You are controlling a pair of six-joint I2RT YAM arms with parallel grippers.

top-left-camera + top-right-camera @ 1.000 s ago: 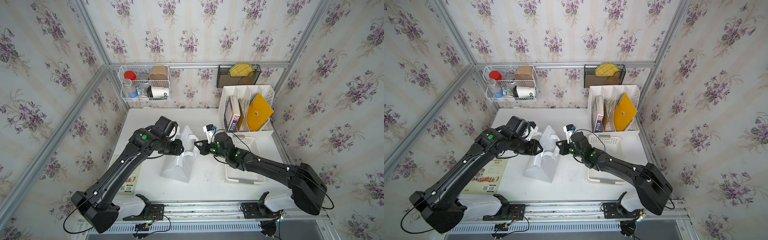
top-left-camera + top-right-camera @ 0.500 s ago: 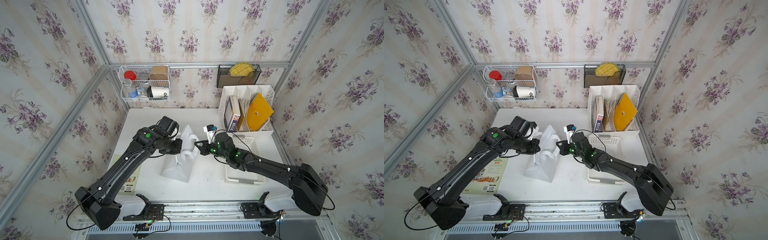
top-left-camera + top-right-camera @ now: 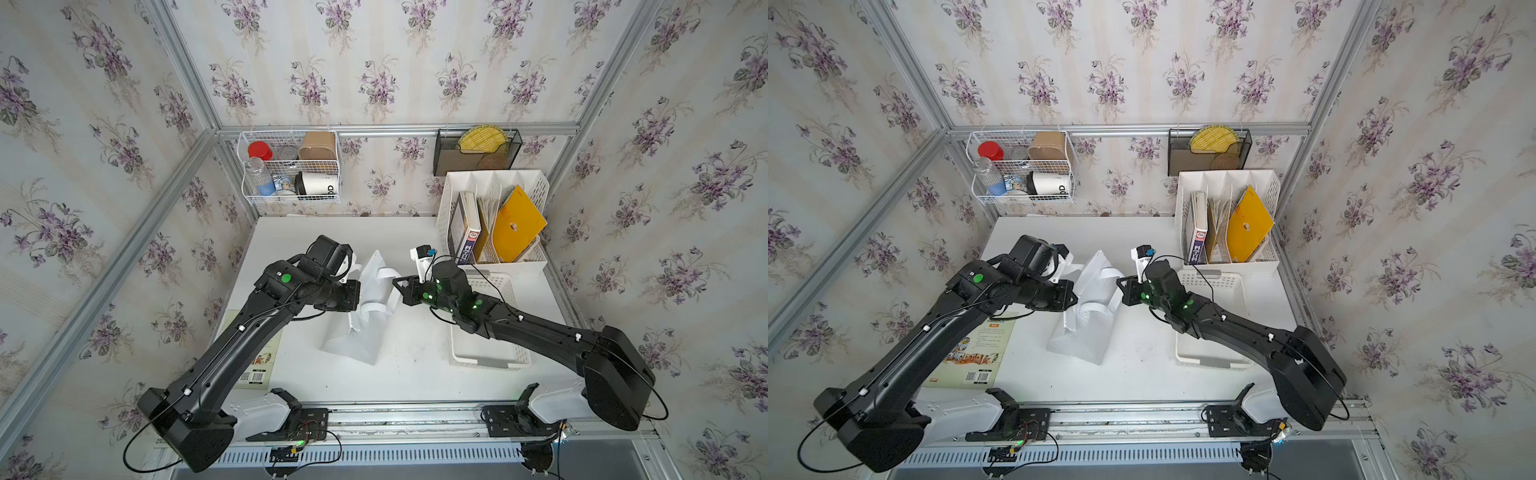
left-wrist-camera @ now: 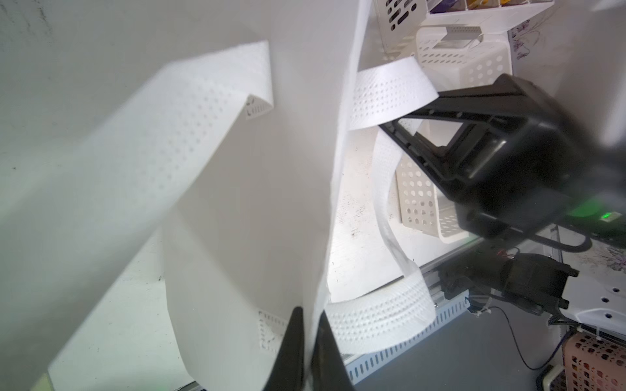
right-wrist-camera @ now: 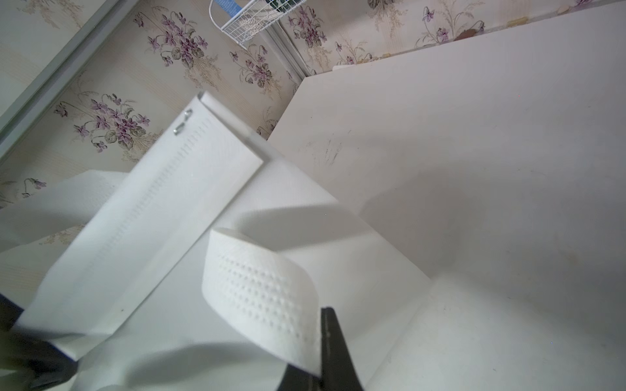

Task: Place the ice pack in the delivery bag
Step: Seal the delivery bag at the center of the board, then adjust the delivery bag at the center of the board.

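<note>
The white delivery bag (image 3: 365, 332) (image 3: 1084, 336) stands crumpled at mid-table between both arms. My left gripper (image 3: 357, 295) (image 4: 310, 309) is shut on the bag's upper wall (image 4: 254, 169), thin fabric pinched between its fingers. From the other side, my right gripper (image 3: 397, 282) (image 5: 318, 338) is shut on a dotted white strap handle (image 5: 264, 291) (image 4: 389, 91) of the bag. The bag's inside is hidden. The ice pack is not in sight.
The low white perforated tray (image 3: 490, 361) (image 3: 1212, 361) lies under my right arm. A white file organizer (image 3: 494, 224) with books stands at the back right. A picture book (image 3: 971, 353) lies at the front left. A wire basket (image 3: 291, 166) and a black mesh holder (image 3: 476, 151) hang on the back wall.
My left gripper's jaws have closed onto the bag's wall, and its wrist has shifted a little. The right arm has held still with the strap.
</note>
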